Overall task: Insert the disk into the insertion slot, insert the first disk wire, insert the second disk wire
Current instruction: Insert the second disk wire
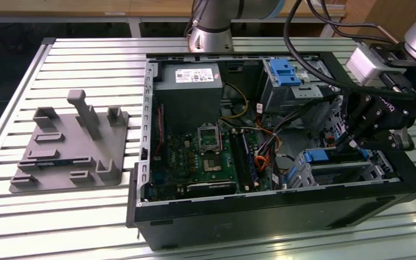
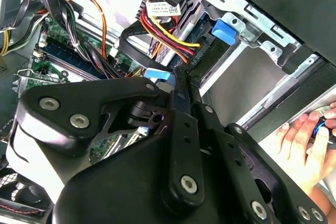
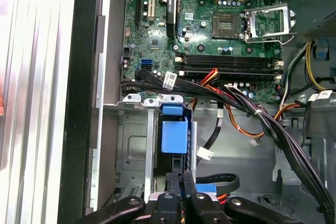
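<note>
no label print is legible. the power supply (image 1: 188, 81) at the computer case's (image 1: 280, 208) far edge carries a white label (image 1: 195, 76), and small white tags (image 2: 163, 9) ride on the cables (image 3: 210, 90) in both wrist views, but their lettering is too small to make out.

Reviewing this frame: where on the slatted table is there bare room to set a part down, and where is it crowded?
Bare slats lie in front of the grey fixture plate and between it and the computer case. Inside the case, cables and the gripper crowd the drive cage.
</note>
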`<state>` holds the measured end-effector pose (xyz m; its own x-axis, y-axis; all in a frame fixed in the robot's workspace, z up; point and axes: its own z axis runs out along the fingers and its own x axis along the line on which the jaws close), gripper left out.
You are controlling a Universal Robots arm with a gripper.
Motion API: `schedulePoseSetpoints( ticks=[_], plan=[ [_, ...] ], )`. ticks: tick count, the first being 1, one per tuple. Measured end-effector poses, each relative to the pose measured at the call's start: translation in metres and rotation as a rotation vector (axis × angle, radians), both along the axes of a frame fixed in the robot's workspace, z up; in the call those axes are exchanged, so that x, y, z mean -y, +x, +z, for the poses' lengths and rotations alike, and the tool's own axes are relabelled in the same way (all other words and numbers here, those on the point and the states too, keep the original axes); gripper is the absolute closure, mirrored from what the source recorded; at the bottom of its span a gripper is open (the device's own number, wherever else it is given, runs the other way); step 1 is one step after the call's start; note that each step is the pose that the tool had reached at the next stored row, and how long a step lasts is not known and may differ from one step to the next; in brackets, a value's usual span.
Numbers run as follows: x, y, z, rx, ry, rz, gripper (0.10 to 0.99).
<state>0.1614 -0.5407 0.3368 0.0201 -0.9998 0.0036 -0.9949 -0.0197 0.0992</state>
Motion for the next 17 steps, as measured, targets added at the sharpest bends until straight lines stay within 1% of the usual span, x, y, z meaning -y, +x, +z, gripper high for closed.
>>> schedulePoseSetpoints(
  ticks=[17],
  plan=[
    [0.0, 0.001, -0.003, 0.0, 0.0, -0.002, 0.941]
  ],
)
